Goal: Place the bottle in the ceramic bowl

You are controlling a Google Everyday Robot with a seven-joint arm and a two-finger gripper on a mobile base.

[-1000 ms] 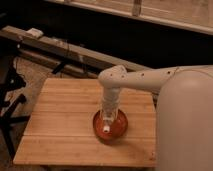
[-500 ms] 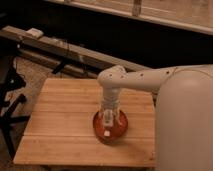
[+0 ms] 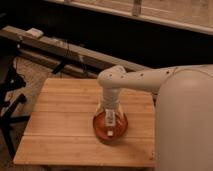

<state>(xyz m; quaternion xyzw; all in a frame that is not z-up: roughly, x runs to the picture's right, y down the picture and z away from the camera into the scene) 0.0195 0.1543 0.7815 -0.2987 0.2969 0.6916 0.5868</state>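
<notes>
Looking down from the camera view, we've got the arm reaching out from the big pale robot body on the right, its wrist turned straight down over the ceramic bowl (image 3: 110, 125), and the gripper (image 3: 110, 116) sits low inside the bowl's outline, right above its glossy orange-red floor. And there's the bottle (image 3: 110, 118), a slim white shape with a dark label band, upright or close to it, dead centre over the bowl and directly under the wrist. The gripper is open and has let go of it. The bowl itself sits on the wooden surface (image 3: 60, 120), toward the near right part of it, well in from the left edge. So where does the task stand? By my read, the hard part looks finished: the bottle is carried to the bowl and lowered into it. What appears to be left is a clean lift of the arm straight up so the bottle doesn't tip or get dragged over the rim.
</notes>
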